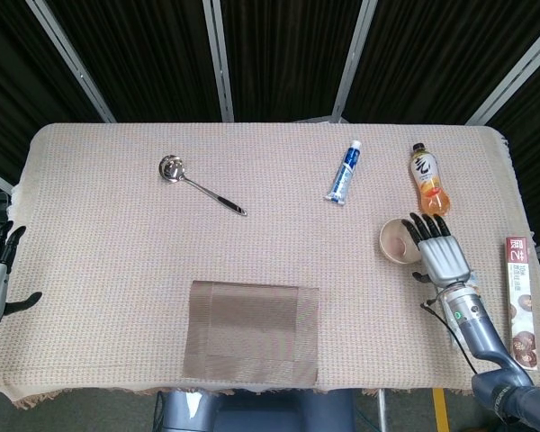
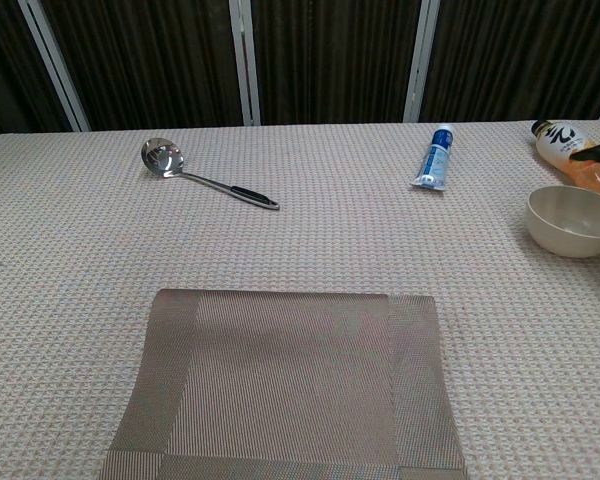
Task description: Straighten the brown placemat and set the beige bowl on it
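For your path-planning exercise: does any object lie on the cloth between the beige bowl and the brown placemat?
Nothing visible does. The beige bowl sits beside the right hand, and only bare tablecloth lies between it and the brown placemat. The toothpaste tube and ladle lie farther back.
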Motion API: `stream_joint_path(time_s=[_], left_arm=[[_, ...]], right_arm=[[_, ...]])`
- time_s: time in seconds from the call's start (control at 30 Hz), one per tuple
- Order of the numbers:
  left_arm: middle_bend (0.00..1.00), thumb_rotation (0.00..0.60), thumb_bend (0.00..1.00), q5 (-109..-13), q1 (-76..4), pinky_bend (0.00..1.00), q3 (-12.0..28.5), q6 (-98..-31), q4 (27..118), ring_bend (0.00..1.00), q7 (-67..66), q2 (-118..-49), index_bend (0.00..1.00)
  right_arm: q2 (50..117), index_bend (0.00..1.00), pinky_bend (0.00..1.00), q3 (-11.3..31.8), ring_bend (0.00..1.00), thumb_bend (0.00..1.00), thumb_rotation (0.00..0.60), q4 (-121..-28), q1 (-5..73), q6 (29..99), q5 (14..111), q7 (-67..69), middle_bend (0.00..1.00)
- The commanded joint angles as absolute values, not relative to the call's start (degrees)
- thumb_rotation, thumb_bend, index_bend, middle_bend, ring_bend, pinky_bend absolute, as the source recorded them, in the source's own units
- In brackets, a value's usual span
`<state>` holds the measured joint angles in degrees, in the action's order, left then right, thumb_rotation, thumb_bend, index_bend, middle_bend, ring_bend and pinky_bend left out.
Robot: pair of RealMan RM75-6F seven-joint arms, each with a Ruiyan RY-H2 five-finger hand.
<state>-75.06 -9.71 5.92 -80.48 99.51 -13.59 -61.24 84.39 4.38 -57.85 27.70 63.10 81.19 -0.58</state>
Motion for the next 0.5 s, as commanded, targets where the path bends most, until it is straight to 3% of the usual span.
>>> stream_joint_path(time_s=[0.03, 0.27, 0.5], left_arm=[[0.0, 0.6, 0.0, -75.5, -9.9, 0.0, 5.8, -80.4, 99.7, 0.0, -13.5, -61.2, 0.0], [0.0, 0.6, 0.0, -83.8, -12.0, 0.0, 3.5, -78.3, 99.2, 0.0, -10.7, -62.0, 0.0], [0.0, 0.6, 0.0, -99.1, -17.3, 0.0, -1.0, -75.0, 89.8, 0.0, -2.4, -67.3, 0.05]], right_arm=[[77.5, 0.0, 0.0, 5.1, 0.0, 0.0, 0.6, -67.1, 23.9, 69.9, 81.7, 0.2, 0.0], [66.7, 0.0, 0.0, 3.9, 0.0, 0.0, 0.6, -80.3, 17.2, 79.4, 84.0, 4.7, 0.0], [62.5, 0.0, 0.0, 1.3, 0.0, 0.0, 0.6, -88.7, 11.4, 85.2, 85.7, 7.3, 0.0]])
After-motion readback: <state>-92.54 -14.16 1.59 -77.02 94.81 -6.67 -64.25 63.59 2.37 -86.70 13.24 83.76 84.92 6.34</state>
